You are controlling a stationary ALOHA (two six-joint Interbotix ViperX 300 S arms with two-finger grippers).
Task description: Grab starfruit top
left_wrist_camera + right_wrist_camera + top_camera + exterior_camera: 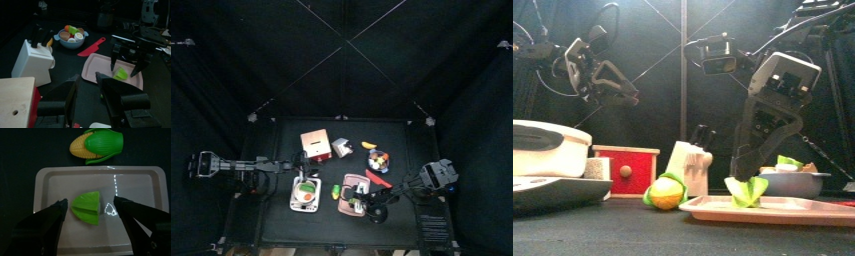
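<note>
The starfruit top (87, 208) is a green cut piece lying on the pink tray (140, 183). It also shows in the front view (747, 190) and in the left wrist view (121, 74). My right gripper (90, 207) is open and hangs straight over it, one jaw on each side, not touching it. From the front, the right gripper (751, 168) stands just above the fruit. My left gripper (87, 95) is open and empty, resting at the table's left (298, 178).
A corn cob (97, 145) lies just beside the tray. A white knife block (33, 62), a red and wood box (315, 145), a bowl of toy food (72, 37) and a red knife (92, 46) stand further back. A white dish (547, 150) sits at the front left.
</note>
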